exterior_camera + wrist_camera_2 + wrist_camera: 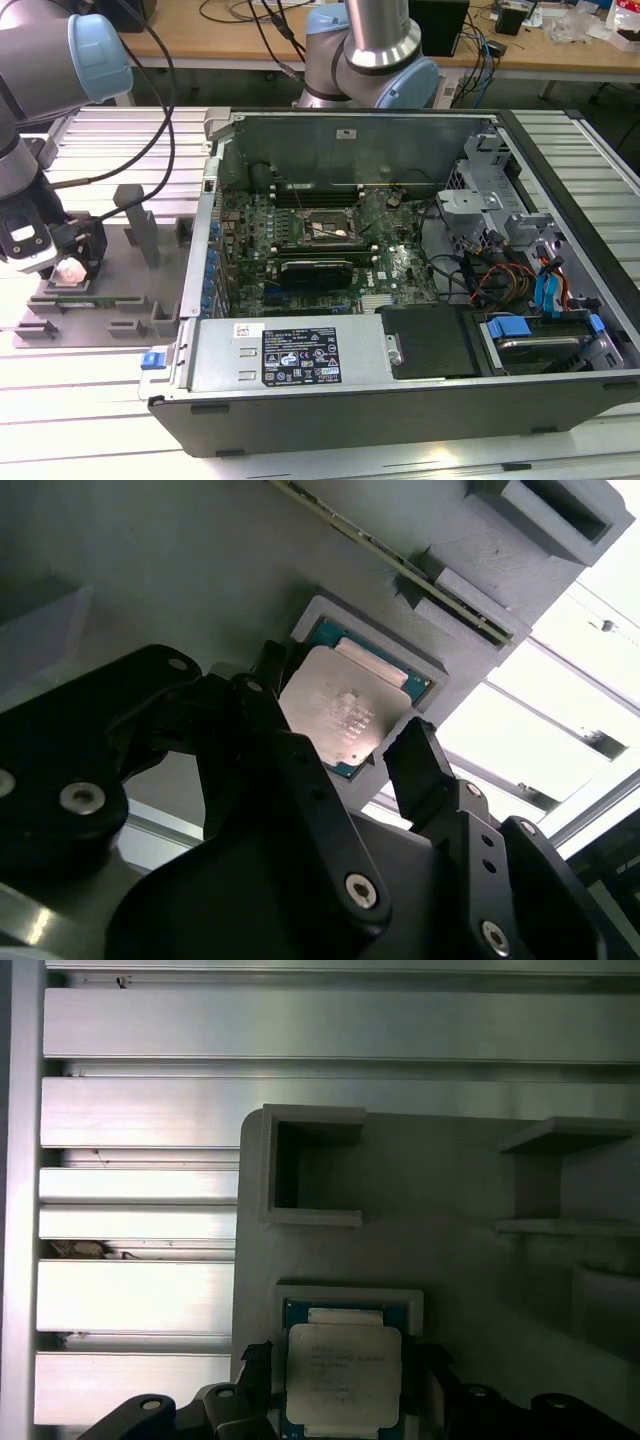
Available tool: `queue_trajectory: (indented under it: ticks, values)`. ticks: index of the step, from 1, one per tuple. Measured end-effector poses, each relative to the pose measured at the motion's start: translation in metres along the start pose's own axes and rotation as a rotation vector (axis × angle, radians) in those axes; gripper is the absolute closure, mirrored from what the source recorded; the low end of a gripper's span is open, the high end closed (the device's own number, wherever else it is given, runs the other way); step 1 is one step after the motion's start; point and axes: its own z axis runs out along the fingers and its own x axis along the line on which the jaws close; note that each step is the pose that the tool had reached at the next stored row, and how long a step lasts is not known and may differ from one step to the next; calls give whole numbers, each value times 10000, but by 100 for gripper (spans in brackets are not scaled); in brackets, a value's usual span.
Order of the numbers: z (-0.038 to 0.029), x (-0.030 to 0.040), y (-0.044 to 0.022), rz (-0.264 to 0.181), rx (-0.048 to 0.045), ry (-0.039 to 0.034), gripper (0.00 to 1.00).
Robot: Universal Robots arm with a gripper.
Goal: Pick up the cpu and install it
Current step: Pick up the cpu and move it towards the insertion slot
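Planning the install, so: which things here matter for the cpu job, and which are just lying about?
Job: cpu, gripper, tray, socket.
Lying about: rear arm, drive cables, drive cage.

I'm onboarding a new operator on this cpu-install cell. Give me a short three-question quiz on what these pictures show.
1. True or false: the cpu already sits in the motherboard socket inside the computer case.
2. Which is the gripper nearest to? A) the cpu B) the drive bay C) the case's label
3. Fill in: in the exterior view, the grey fixture tray holding the cpu lies on the view's ____ of the case.

Key: 1 false, because the cpu lies in a square recess of the fixture tray. 2 A. 3 left.
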Motion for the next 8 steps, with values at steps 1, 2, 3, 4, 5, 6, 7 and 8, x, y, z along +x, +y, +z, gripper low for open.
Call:
queue_trajectory:
  ticks: [1, 2, 3, 4, 5, 6, 7, 8]
  values:
    - [0, 0, 2, 2, 0, -1, 32]
    - [0, 0, 2, 16, 0, 0, 32]
    - [1, 0, 2, 83, 0, -3, 32]
    - [2, 0, 2, 263, -1, -8, 32]
    - [2, 0, 3, 361, -1, -11, 32]
    - [2, 0, 2, 363, -1, -11, 32]
    - [2, 0, 4, 365, -10, -11, 32]
    - [3, 1, 7, 367, -13, -12, 32]
